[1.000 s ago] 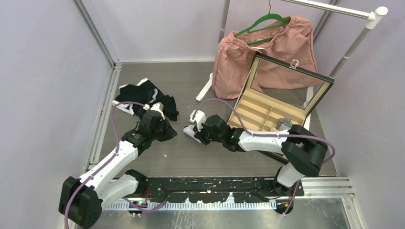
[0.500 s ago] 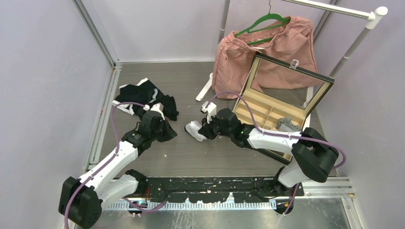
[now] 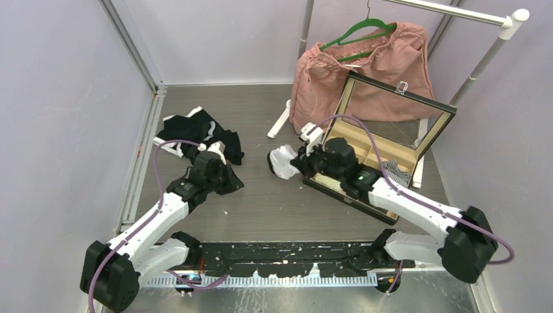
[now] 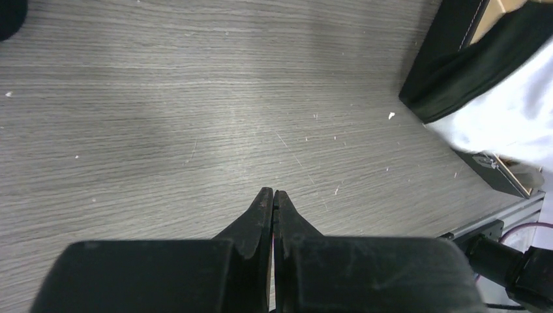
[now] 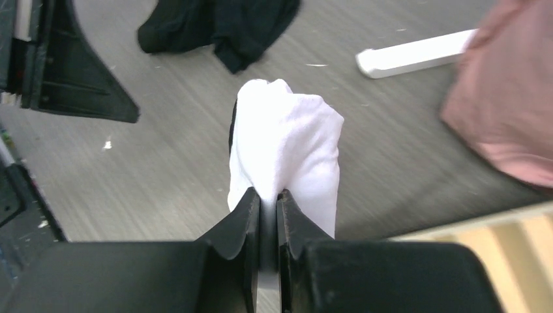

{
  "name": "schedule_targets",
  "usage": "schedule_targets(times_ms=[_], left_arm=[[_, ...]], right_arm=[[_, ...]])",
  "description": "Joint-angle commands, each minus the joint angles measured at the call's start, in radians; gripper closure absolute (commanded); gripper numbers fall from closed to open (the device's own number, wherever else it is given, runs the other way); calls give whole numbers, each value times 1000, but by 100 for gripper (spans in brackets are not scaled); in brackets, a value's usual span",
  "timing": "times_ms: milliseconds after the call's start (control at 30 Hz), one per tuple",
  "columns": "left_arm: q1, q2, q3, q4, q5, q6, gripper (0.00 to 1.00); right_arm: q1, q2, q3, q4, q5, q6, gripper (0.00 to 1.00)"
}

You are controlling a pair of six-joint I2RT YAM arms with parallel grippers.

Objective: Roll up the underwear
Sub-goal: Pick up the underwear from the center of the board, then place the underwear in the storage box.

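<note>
A rolled white underwear (image 3: 282, 161) (image 5: 287, 147) hangs above the grey table, pinched in my right gripper (image 3: 297, 163) (image 5: 269, 194), which is shut on it. The bundle sits just left of the open box's near-left corner. A heap of mainly black underwear (image 3: 199, 134) (image 5: 218, 23) lies at the back left. My left gripper (image 3: 228, 179) (image 4: 273, 193) is shut with nothing in it, low over bare table just in front of that black heap.
An open black box (image 3: 365, 156) with tan compartments stands at the right, a grey-striped bundle (image 3: 391, 169) in one slot. Behind it a pink garment (image 3: 365, 72) hangs on a green hanger (image 3: 358, 29) from a white rack (image 3: 456, 13). Metal walls bound the table.
My right gripper has carried the white underwear up and to the right, from the table's middle toward the box. The left arm has stayed put.
</note>
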Motion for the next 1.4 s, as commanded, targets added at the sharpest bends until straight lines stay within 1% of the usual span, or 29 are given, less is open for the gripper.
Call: schedule_targets(times_ms=[0, 133, 267, 433, 533, 667, 833, 1100, 1367], left_arm=[[3, 16, 11, 22, 65, 2, 99], [3, 44, 23, 29, 127, 16, 99], [3, 57, 45, 5, 161, 46, 99], [3, 61, 53, 2, 183, 62, 99], [3, 70, 52, 8, 194, 60, 99], [3, 67, 49, 16, 201, 54, 99], [3, 73, 49, 20, 199, 56, 99], [3, 81, 49, 27, 184, 53, 99], [3, 102, 55, 39, 182, 45, 99]], right_arm=[[-70, -127, 94, -217, 101, -152, 99], [-158, -186, 170, -400, 171, -259, 99], [-218, -195, 254, -585, 252, -362, 99], [-260, -167, 322, -703, 401, -488, 99], [-269, -124, 337, -747, 452, -575, 99], [-268, -56, 333, -750, 494, -676, 99], [-272, 23, 299, -669, 523, -767, 99], [-272, 77, 248, -622, 468, -801, 99], [-272, 98, 216, -585, 375, -761, 99]])
